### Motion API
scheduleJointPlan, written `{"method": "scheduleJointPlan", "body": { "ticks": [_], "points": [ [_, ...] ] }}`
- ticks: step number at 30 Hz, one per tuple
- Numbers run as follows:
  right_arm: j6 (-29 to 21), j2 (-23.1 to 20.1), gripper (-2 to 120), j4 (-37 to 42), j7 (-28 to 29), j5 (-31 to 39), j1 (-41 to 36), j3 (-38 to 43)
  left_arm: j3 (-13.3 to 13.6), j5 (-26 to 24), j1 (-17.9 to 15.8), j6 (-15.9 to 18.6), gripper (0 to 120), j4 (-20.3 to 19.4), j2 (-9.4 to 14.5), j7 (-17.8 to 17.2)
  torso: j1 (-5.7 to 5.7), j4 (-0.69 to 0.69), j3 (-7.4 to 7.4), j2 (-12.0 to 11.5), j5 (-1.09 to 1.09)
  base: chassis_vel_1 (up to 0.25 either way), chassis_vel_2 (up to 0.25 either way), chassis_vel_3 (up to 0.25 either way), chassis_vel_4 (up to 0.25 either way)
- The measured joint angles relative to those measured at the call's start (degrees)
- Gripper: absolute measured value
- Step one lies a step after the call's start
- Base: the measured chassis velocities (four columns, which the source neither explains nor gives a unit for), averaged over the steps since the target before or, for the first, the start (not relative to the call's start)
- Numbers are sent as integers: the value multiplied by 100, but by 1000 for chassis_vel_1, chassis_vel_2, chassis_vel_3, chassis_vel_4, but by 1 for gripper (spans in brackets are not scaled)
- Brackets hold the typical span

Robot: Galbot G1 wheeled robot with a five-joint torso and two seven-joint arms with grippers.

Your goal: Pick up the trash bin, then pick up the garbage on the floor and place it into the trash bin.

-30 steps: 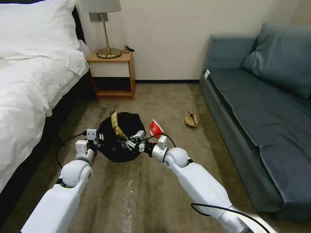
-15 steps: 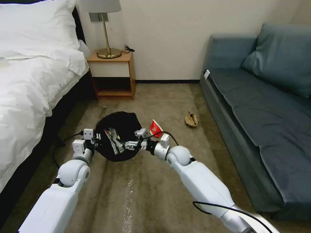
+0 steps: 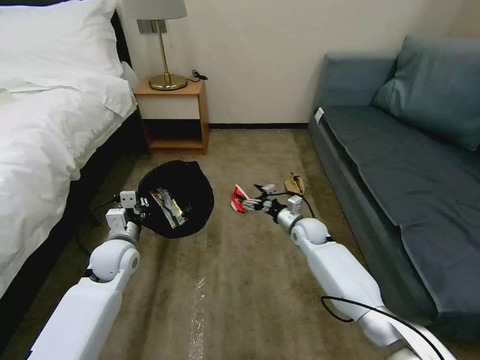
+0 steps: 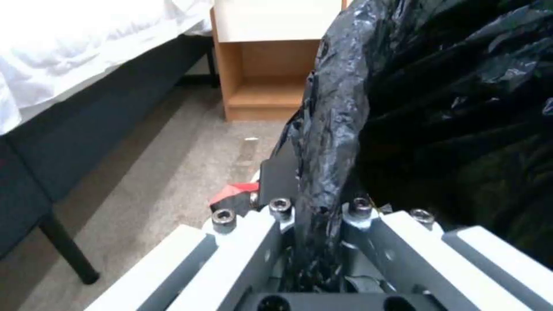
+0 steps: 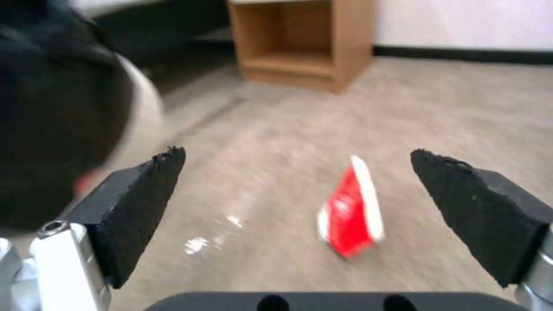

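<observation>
Right end effector lines up on the red-and-white carton

Left end effector (image 3: 141,209) pinches the trash bin (image 3: 176,204) by its liner rim beside the bed; right end effector (image 5: 297,190), fingers spread wide and empty, faces the carton (image 5: 350,208) on the floor. Beyond lies the brown paper wad (image 3: 295,184). The light carton could tip or skid if one finger nudges it first.
</observation>
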Motion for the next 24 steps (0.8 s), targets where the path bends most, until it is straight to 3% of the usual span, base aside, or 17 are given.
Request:
{"method": "scheduleJointPlan", "body": {
  "ticks": [12, 16, 24],
  "points": [
    [-17, -349, 100, -503, -111, 185, -56, 238, -61, -49, 127, 45, 2, -182, 192, 81, 0, 1, 0, 0, -1, 0, 0, 0, 0],
    [-49, -595, 100, -501, -200, 347, -242, 237, -294, -138, 392, 45, 2, -358, 425, 287, 0, 0, 0, 0, -1, 0, 0, 0, 0],
    [-72, -595, 100, -438, -208, 344, -422, 447, -461, -141, 522, 25, 2, -348, 595, 534, 0, 1, -1, 1, -2, 0, 0, 0, 0]
  ]
}}
